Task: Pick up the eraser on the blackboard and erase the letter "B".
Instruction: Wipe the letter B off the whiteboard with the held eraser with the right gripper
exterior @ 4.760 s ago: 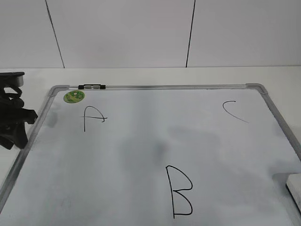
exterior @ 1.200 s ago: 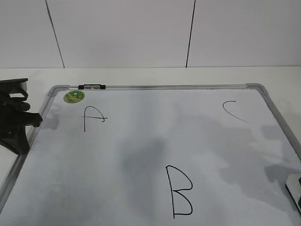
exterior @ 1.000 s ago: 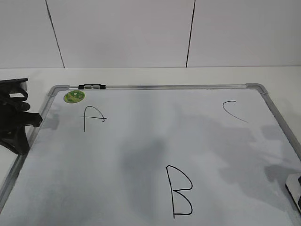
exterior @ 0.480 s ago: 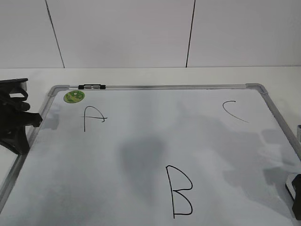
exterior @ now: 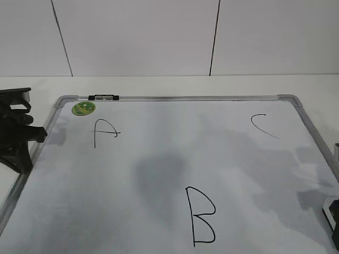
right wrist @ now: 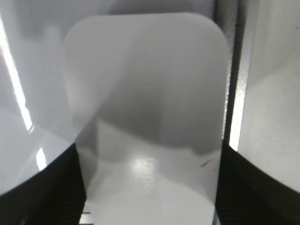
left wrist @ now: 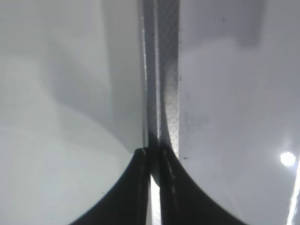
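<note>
The whiteboard (exterior: 159, 132) lies flat, with the letter "B" (exterior: 201, 216) low in the middle. The eraser (exterior: 331, 207) is at the board's lower right edge, mostly cut off by the picture's edge. In the right wrist view the eraser (right wrist: 145, 93) fills the space between my right gripper's (right wrist: 149, 154) two dark fingers, which touch both of its long sides. It rests on the board beside the frame. My left gripper (exterior: 24, 153) is shut at the board's left frame, its tips (left wrist: 154, 154) over the frame strip (left wrist: 166, 84).
A smaller "A" (exterior: 104, 131) and a round green sticker (exterior: 83, 108) are at the board's upper left, and a curved "C" (exterior: 263, 126) at the upper right. A black clip (exterior: 104, 98) sits on the top frame. A white wall stands behind.
The right arm's shadow has spread over the board's right side. The eraser's visible corner has shifted slightly, and the "B" sits a little lower-left than before. The left gripper has stayed put.
</note>
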Available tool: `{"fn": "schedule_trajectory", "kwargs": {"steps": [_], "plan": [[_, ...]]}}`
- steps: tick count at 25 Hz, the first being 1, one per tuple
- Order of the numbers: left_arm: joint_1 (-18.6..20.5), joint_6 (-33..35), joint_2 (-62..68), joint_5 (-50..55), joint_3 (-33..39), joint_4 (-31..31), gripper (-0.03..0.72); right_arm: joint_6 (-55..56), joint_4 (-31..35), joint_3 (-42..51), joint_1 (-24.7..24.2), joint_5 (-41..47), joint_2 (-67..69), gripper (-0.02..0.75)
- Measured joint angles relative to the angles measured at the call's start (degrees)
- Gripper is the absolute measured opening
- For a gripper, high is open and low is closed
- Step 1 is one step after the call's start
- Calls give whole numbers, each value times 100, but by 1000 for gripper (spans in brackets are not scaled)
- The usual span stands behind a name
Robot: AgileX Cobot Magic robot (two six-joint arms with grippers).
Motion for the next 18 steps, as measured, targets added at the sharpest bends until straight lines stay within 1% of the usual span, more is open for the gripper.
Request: {"fn": "schedule_trajectory", "kwargs": {"steps": [5,12,15,18], "plan": [[21,0,0,-10,0,16,20,0,48,0,0,126,13,541],[21,0,0,-19,0,39,20,9,88,-25,0,203,27,541],[21,0,0,-19,0,39,20,33,76,-214,0,355,55,540],[21,0,0,-19,0,39,20,35,54,-591,0,504,55,540]]}}
